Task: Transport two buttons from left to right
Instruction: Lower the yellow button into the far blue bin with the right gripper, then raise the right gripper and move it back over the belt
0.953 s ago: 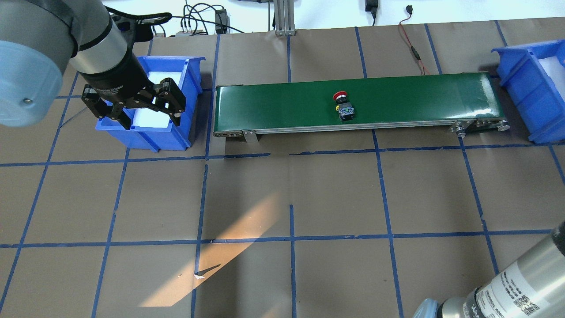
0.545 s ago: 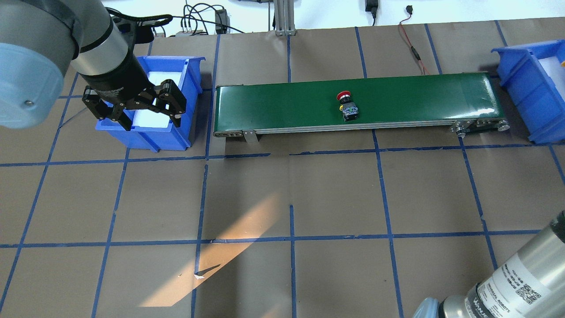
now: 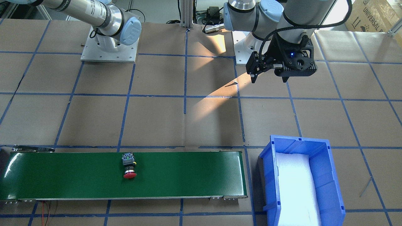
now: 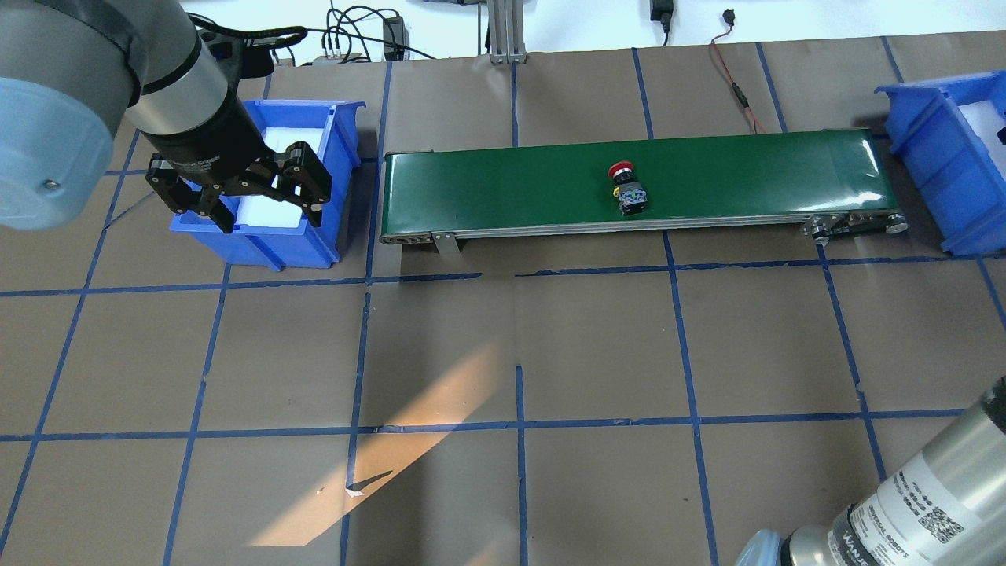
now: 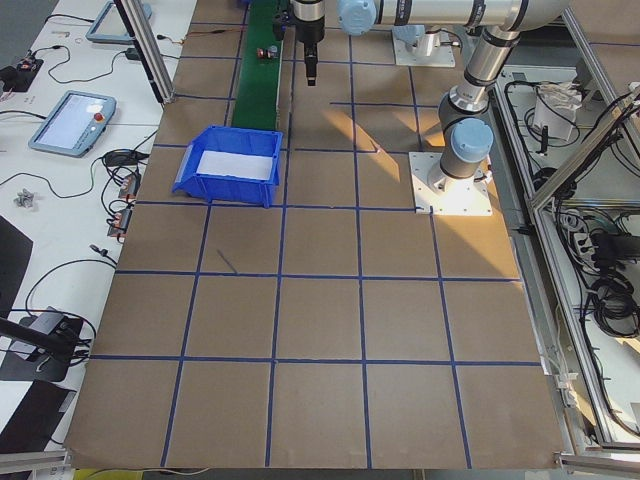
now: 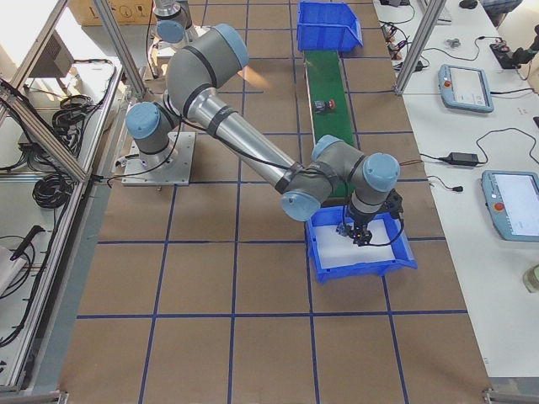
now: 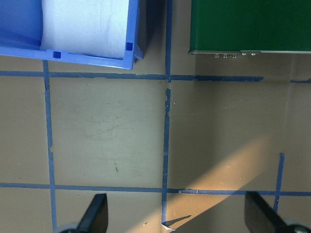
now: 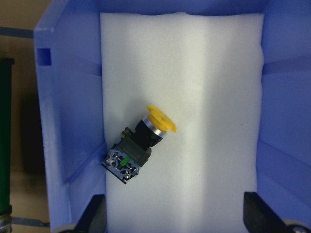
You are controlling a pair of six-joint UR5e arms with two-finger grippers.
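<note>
1. While the left gripper [image 4: 236, 192] is hanging over the brown table [image 4: 511, 354], its two fingers are standing wide apart and are holding nothing.
2. It is floating on the robot's side of the left blue bin [image 4: 267, 240], and the wrist camera is showing that bin's near corner [image 7: 131, 53] just ahead of the fingers.
3. That bin is sitting on the table with a white foam pad [image 4: 275, 208] lying inside it.
4. Just beside the bin, the green belt [image 4: 503, 189] is stretching across the table toward the other bin.
5. About halfway along the belt, the red button [image 4: 629, 189] is lying on its side.
6. Its red cap is pointing away from the robot, and its blocky dark base is pointing toward the robot.
7. It is lying well apart from both grippers.
8. Past the far end of the belt, the right blue bin [image 4: 927, 157] is sitting on the table, and it is holding white foam too.
9. Inside it, the yellow button [image 8: 143, 143] is lying on its side on the foam, with its base close to the bin wall on the belt side.
10. Over that bin, the right gripper [image 8: 176, 216] is hanging with its fingers spread wide, gripping nothing, and the yellow button is lying free on the foam.
</note>
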